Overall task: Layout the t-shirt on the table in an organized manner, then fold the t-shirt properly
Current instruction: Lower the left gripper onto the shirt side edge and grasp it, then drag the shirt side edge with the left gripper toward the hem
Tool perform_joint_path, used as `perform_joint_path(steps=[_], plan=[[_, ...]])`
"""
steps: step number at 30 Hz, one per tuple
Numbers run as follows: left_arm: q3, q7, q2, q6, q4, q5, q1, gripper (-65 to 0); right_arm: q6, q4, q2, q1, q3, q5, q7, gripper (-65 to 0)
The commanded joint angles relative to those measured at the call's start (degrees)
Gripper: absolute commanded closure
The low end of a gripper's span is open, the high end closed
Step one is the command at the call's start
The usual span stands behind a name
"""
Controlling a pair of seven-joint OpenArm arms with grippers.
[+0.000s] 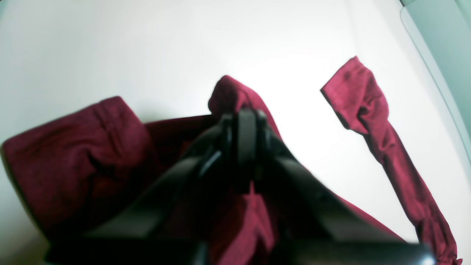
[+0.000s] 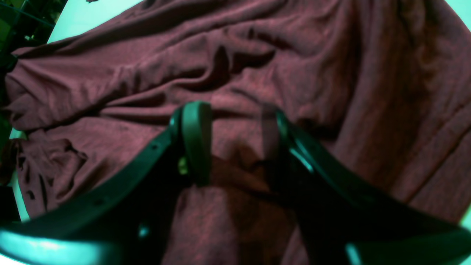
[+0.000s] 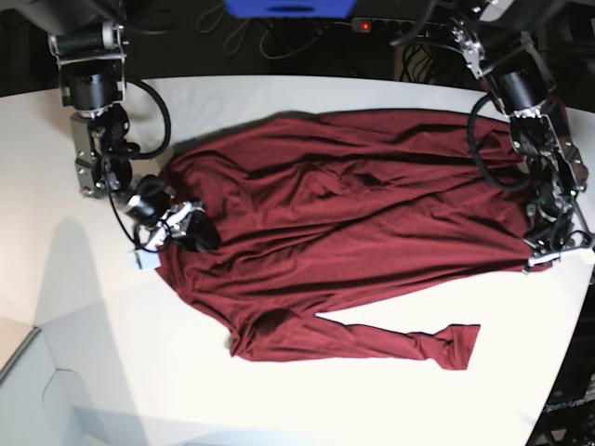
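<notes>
My left gripper is pinched tight on a fold of the t-shirt, one sleeve lying off to its side. My right gripper hangs half-spread over wrinkled cloth; I cannot tell if it grasps any. Beneath both, the white table (curved edge); behind it, dark cables.

Left claw — blurred, close-up
</notes>
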Motion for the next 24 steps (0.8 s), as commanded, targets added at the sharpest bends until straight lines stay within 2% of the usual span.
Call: perform_joint_path(steps=[1, 12, 14, 18, 24], plan=[[0.1, -1.3, -1.2, -0.4, 1.7, -0.3, -1.9, 0.0, -0.5, 0.3, 0.6, 0.4, 0.0, -1.1, -1.5, -22.0], [0.2, -0.8, -1.0, -0.4, 1.2, -0.1, -7.0, -0.7, -0.5, 0.3, 0.7, 0.3, 0.0, -1.1, -1.6, -22.0], [0.3, -0.8, -0.9, -0.4, 1.2, -0.1, -7.1, -4.4, -0.5, 0.3, 0.7, 0.3, 0.0, -1.1, -1.6, -21.9], [4.2, -1.4, -1.3, -0.4, -1.2, -0.1, -7.1, -16.9, -0.5, 0.3, 0.7, 0.3, 0.0, -1.1, -1.6, -21.9], [4.3, -1.5, -2.0, -0.4, -4.3, -0.2, -7.1, -18.6, -0.5, 0.3, 0.7, 0.3, 0.0, -1.1, -1.6, -21.9]])
